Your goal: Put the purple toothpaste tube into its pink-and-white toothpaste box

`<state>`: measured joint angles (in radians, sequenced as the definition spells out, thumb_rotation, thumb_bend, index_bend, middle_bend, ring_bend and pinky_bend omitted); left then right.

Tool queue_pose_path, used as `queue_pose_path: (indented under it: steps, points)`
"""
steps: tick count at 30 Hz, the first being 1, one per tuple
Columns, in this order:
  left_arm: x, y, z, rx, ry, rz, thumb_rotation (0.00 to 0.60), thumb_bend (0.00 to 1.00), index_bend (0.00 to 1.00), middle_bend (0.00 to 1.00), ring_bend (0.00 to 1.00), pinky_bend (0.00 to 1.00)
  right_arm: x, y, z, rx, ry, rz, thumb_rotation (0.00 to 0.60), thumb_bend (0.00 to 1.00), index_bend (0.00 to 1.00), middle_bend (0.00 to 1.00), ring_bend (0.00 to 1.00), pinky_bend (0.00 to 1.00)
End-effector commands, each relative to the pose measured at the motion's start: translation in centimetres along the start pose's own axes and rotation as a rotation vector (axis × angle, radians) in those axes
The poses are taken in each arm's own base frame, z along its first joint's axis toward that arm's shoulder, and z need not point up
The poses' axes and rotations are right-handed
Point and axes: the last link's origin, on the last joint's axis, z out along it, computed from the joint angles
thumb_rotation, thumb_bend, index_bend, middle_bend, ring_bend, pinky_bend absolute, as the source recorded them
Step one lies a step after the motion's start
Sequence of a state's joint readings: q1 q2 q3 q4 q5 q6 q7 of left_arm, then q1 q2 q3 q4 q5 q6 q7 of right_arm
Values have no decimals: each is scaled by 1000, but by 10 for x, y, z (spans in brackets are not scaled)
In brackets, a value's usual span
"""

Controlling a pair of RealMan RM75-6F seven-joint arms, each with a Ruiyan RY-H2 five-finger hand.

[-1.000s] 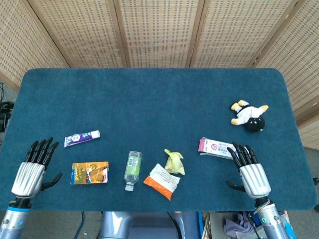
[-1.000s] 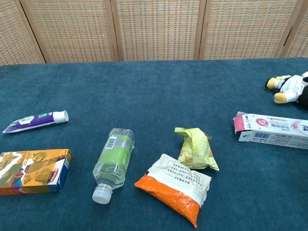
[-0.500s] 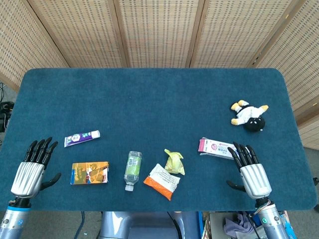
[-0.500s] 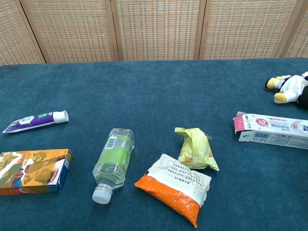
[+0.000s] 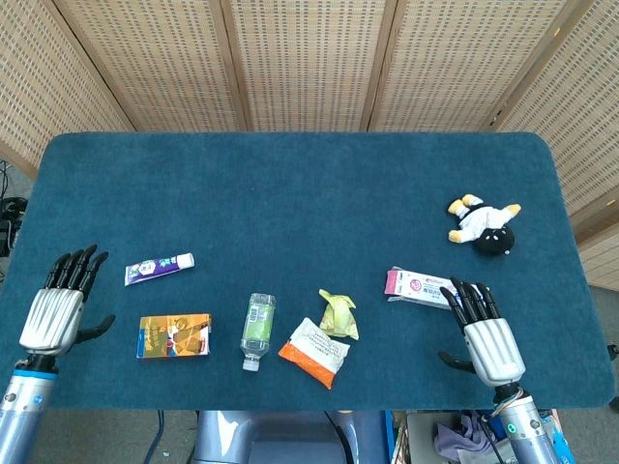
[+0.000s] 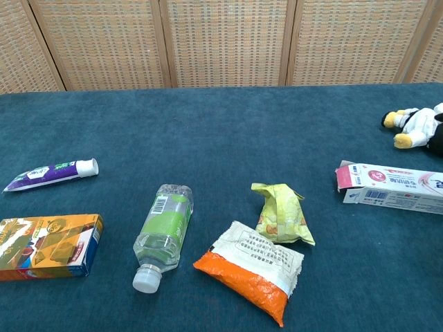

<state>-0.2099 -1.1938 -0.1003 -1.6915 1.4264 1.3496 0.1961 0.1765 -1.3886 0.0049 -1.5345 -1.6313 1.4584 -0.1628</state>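
Right now my left hand (image 5: 56, 307) hovers over the near left corner of the table (image 5: 290, 184), fingers spread and holding nothing. My right hand (image 5: 486, 333) does the same at the near right, fingers straight and apart, its fingertips (image 5: 462, 295) overlapping the near end of the toothpaste box (image 5: 418, 285) in the head view; I cannot tell whether they touch it. Neither hand shows in the chest view.

The toothpaste tube (image 5: 159, 269) lies flat on the left side, just beyond my left hand's reach, a soft purple tube with a white cap (image 6: 87, 167) pointing toward the table's middle. Its printing is too small to read. The toothpaste box is well apart from it on the right: a long pink-and-white carton lying on its side, its end flap (image 6: 344, 176) open toward the middle. It carries a round red logo and a barcode, but the lettering is not legible.

Between them lie an orange carton (image 5: 173, 335) with a printed picture, a clear plastic bottle (image 5: 256, 330) with a green label and a barcode, a crumpled yellow-green packet (image 5: 338, 313), and an orange-and-white pouch (image 5: 314, 351) covered in fine print. A plush toy (image 5: 482, 224), black, white and yellow, rests at the far right. The table's surface is a dark teal felt-like cloth.
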Motion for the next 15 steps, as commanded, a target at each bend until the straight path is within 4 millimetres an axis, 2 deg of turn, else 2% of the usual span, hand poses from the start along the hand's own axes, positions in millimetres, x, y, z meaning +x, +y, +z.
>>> queue_pose_path:
  steps: [1, 5, 9, 15]
  points:
    - [14, -6, 29, 46, -29, 3, 600, 252, 11, 1, 0, 131, -1, -1, 0, 3, 0, 0, 600, 1, 0, 0, 0, 0]
    - [17, -11, 52, 89, -57, 8, 600, 252, 54, 49, 49, 204, -3, -2, 0, 7, -8, 2, 600, 0, 0, 0, 0, 0]
    - [16, -13, 72, 121, -102, 11, 600, 252, 80, 69, 57, 210, -4, -4, 0, 16, -14, 1, 600, 1, 0, 0, 0, 0]
    - [1, -14, 98, 161, -173, 72, 600, 252, 146, 125, 83, 232, -6, -6, 0, 25, -17, 1, 600, 1, 0, 0, 0, 0]
